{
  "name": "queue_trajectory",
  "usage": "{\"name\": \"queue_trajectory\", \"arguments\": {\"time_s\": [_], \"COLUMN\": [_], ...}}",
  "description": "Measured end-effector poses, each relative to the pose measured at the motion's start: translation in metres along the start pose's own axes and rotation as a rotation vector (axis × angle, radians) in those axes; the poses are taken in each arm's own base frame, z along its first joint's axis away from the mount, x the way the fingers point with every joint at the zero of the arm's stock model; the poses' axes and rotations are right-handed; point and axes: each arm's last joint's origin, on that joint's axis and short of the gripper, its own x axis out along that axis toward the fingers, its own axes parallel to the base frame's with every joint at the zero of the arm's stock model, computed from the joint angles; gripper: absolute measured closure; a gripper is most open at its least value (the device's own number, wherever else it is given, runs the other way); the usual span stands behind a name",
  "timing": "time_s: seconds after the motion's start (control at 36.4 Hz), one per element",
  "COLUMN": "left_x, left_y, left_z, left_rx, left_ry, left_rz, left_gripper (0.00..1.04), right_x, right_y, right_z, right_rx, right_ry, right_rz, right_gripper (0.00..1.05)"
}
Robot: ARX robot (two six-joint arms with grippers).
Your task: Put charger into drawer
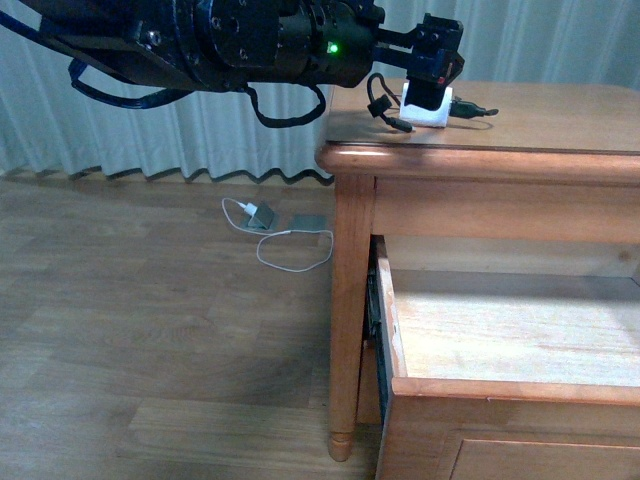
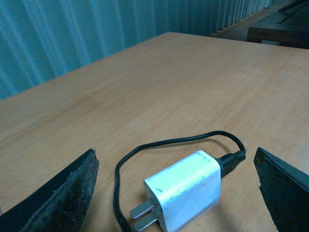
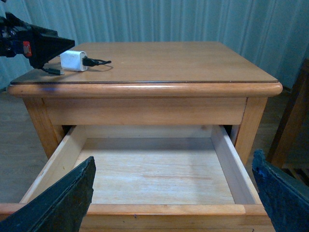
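Note:
The charger (image 1: 438, 110) is a small white block with a looped black cable, lying near the front left corner of the dresser top. My left gripper (image 1: 432, 80) hovers open right over it. In the left wrist view the charger (image 2: 186, 191) lies between the two dark fingers (image 2: 67, 198), apart from both, with my left gripper (image 2: 175, 159) wide around it. Below, the drawer (image 1: 500, 388) stands pulled out, its pale wood inside bare. My right gripper (image 3: 174, 162) is open in front of the drawer (image 3: 159, 209); the charger (image 3: 73, 60) and my left gripper (image 3: 46, 46) show at the top's left end.
The dresser top (image 1: 560, 120) has a rounded front edge. On the wood floor lie a white plug with a thin white cable (image 1: 262, 218) and grey plates (image 1: 310, 222). Pale curtains (image 1: 150, 140) hang behind. Dark wooden furniture (image 3: 294, 121) stands beside the dresser.

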Motion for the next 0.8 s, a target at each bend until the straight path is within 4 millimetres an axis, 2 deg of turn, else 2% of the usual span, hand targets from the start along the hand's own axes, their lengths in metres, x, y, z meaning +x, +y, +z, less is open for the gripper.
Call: {"name": "queue_trajectory", "arguments": {"time_s": [0.16, 0.27, 0.36, 0.44, 0.52, 0.63, 0.8], "left_x": [0.015, 0.021, 0.026, 0.027, 0.027, 0.023, 0.003], "left_y": [-0.005, -0.007, -0.006, -0.007, -0.007, -0.008, -0.017], "left_z": [-0.017, -0.021, -0.020, -0.020, -0.020, -0.023, -0.020], "left_rx": [-0.015, -0.016, -0.013, -0.013, -0.014, -0.026, -0.065], "left_ry": [0.021, 0.025, 0.025, 0.025, 0.023, 0.016, -0.019], "left_rz": [-0.034, -0.048, -0.034, -0.032, -0.030, -0.014, -0.012], "left_gripper": [0.06, 0.08, 0.24, 0.34, 0.42, 0.43, 0.44], "right_x": [0.000, 0.000, 0.000, 0.000, 0.000, 0.000, 0.000], "right_y": [0.000, 0.000, 0.000, 0.000, 0.000, 0.000, 0.000], "right_z": [0.000, 0.000, 0.000, 0.000, 0.000, 0.000, 0.000], "right_rx": [0.000, 0.000, 0.000, 0.000, 0.000, 0.000, 0.000], "right_ry": [0.000, 0.000, 0.000, 0.000, 0.000, 0.000, 0.000], "right_rz": [0.000, 0.000, 0.000, 0.000, 0.000, 0.000, 0.000], "right_gripper": [0.09, 0.09, 0.09, 0.09, 0.09, 0.09, 0.09]}}
